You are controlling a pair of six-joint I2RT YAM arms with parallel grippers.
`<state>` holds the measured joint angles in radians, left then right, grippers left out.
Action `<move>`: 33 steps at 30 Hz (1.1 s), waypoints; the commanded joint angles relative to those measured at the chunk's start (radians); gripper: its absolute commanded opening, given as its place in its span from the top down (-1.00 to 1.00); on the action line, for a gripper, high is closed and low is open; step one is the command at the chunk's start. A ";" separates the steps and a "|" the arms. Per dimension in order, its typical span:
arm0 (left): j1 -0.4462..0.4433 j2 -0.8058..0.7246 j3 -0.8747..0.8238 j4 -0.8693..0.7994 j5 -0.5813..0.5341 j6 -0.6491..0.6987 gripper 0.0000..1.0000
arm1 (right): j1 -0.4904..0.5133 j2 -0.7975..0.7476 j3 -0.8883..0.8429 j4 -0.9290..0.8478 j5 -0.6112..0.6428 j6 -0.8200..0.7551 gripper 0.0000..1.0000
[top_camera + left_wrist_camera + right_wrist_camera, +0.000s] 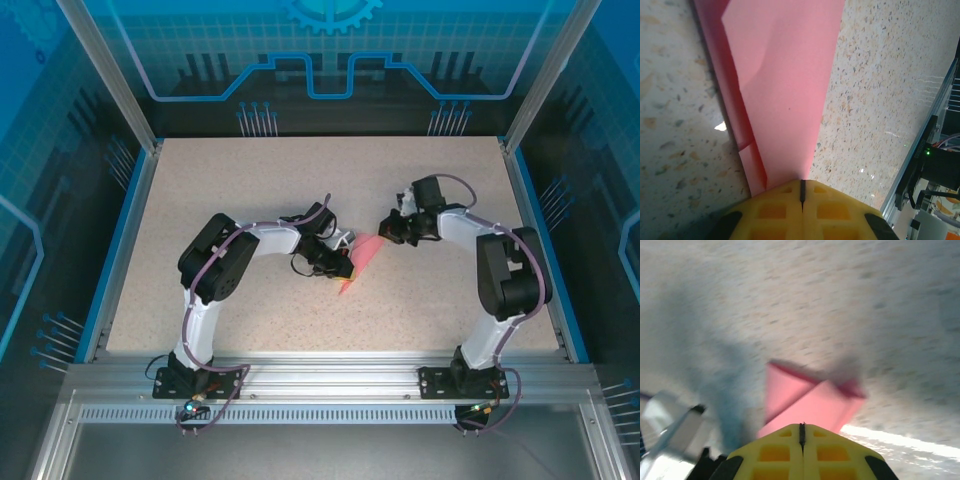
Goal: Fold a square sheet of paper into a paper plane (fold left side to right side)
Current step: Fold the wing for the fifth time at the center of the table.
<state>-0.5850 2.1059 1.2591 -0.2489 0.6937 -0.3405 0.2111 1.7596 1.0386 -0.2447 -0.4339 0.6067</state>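
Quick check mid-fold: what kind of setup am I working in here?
Probably an enclosed robot demo or lab cell: a speckled beige tabletop, silver aluminium frame rails along the near edge, and blue circuit-pattern wall panels around it.

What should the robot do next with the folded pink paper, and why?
Probably open the shut left gripper to let go of the folded pink paper. Its tips rest at the paper's near end, the layers look slightly raised, and the shut right gripper sits opposite.
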 commanded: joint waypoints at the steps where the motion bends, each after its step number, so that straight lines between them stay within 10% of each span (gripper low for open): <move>1: 0.006 0.008 -0.022 -0.088 -0.042 0.007 0.97 | 0.060 0.009 -0.039 0.043 -0.051 0.049 1.00; 33: -0.027 -0.108 -0.021 -0.090 0.063 -0.032 0.65 | 0.111 0.176 -0.031 -0.037 0.039 0.079 1.00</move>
<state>-0.5961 1.9743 1.2404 -0.3088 0.7155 -0.3676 0.3153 1.8912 1.0145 -0.2081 -0.4538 0.6918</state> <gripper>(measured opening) 0.174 0.044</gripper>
